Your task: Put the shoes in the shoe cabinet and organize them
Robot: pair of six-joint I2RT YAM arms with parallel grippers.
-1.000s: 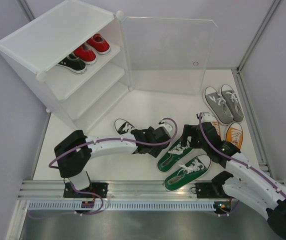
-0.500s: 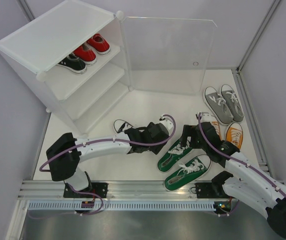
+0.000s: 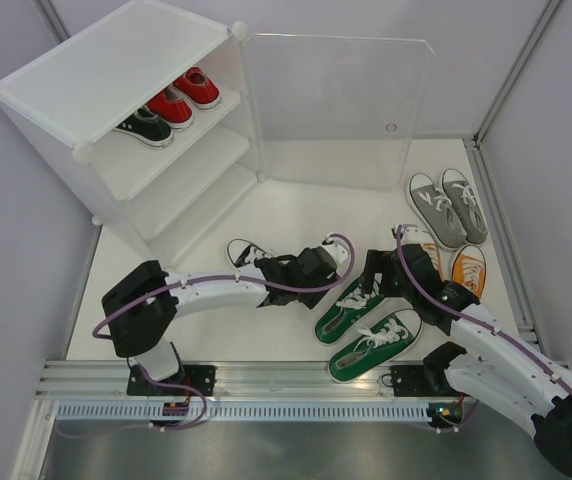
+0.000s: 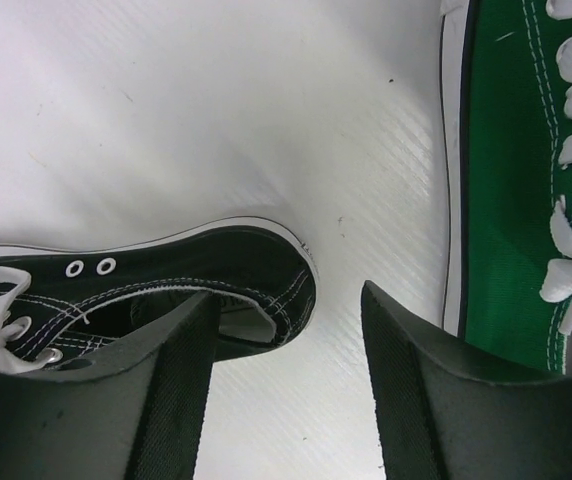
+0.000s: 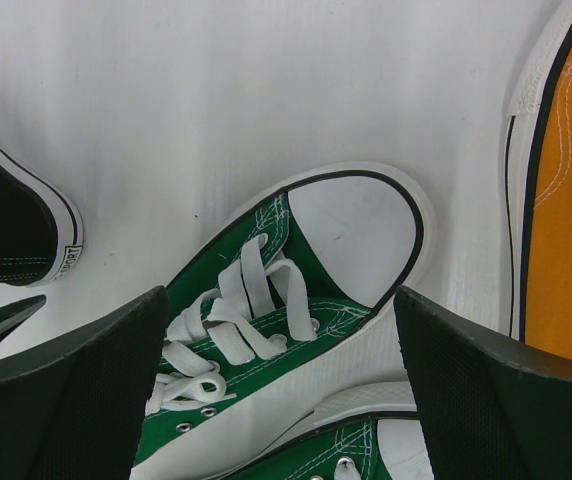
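Watch the pinch: your left gripper hangs low over the heel of the black shoe on the floor in the middle of the top view, well apart from the shoe cabinet at upper left. Its jaws are wide and hold nothing, so closing on the heel rim alone could let the shoe swing and drop. Its outer finger seems just beside the green shoe, though the close view leaves that unsure, and your right gripper, also open and empty, straddles that shoe's toe, so the wrists could knock
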